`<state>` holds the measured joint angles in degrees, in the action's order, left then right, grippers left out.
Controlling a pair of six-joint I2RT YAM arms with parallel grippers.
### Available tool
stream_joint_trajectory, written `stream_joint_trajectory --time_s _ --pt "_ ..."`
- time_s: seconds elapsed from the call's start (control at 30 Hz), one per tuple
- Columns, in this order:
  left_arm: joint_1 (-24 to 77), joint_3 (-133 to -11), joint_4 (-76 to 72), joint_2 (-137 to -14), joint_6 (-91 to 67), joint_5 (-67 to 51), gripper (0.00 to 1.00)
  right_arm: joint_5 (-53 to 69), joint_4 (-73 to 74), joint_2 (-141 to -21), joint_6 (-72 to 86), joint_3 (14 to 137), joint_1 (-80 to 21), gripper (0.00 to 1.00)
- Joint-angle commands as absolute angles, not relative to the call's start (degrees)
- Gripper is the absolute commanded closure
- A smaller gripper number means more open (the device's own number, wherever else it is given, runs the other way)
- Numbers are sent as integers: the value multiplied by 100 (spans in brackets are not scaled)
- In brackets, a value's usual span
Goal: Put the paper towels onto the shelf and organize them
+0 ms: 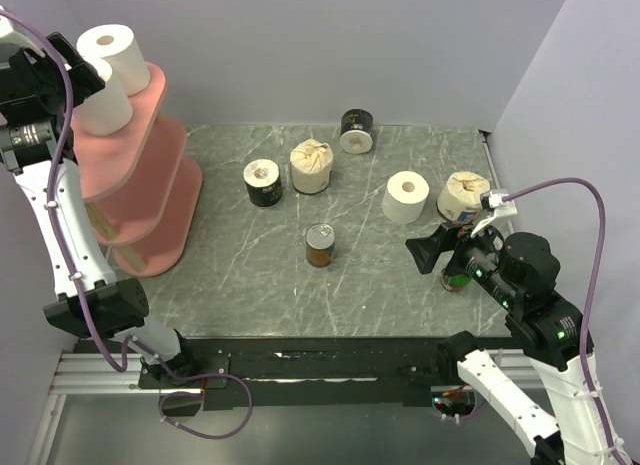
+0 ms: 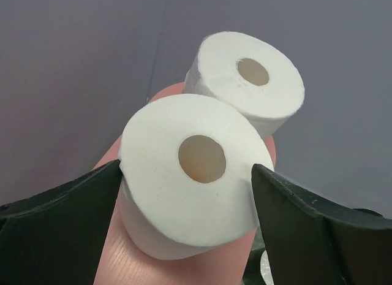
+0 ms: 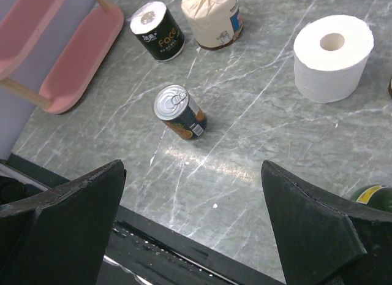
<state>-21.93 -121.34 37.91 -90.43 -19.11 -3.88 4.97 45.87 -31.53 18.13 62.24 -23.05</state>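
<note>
Placement step: left tool grasps a plain white hollow-cored paper towel roll seated atop the pink tiered shelf at 10 o'clock, right tool released and empty; next move, as judged: let go, withdraw without toppling it.

Two white rolls atop pink shelf

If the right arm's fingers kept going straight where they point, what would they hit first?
Probably the pink shelf or the wall behind; the right fingers point well over the small brown can.
</note>
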Motion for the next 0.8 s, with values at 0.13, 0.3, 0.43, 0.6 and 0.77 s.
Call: stream_joint_trajectory --time_s 0.13,0.3,0.43,0.6,0.77 --pt "-2162 -11997 3700 -8701 -1890 -950 8 492 4289 -3111 1837 6205 -2294 1" --pt "-2171 -12041 3928 -8455 -1837 -212 6 519 4175 -3260 1924 6179 -2303 1" --pt "-2171 -12024 4095 -8262 -1749 -18 4 273 4096 -3672 2056 6249 -2303 2" --pt "-1953 -11778 4104 -7770 -1714 -307 4 -412 3990 -4402 2162 6635 -2285 4" --pt "-690 -11585 4306 -7393 -1556 -272 5 -1106 4087 -5614 1943 7153 -2276 8"
